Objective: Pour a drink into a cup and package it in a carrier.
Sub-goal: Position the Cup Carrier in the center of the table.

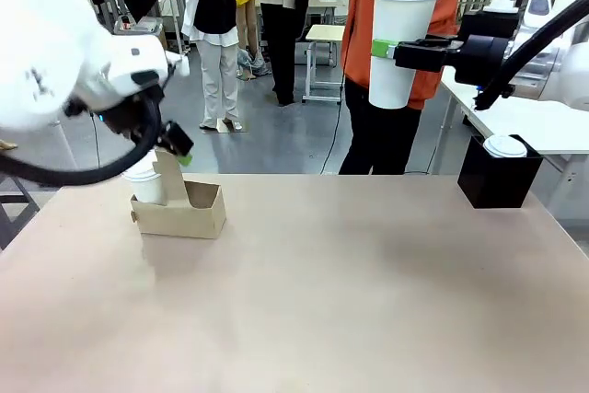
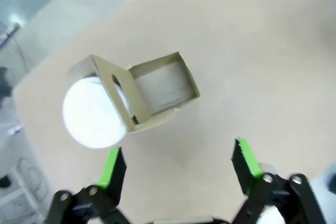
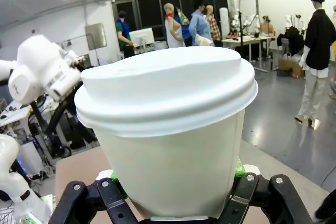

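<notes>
Tall white lidded cup pinched at mid-height in the right claw, high over the far right of the surface, well apart from the carrier at the left. Keep upright and level across. Lower straight into the empty compartment, on the handle panel's side away from the smaller lidded cup. Left claw spread wide just above the carrier: pull clear first. Release only once seated.

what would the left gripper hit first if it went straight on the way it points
Probably the bare table beside the carrier; the open left gripper points down there, though depth is unclear and it could clip the carrier.
</notes>
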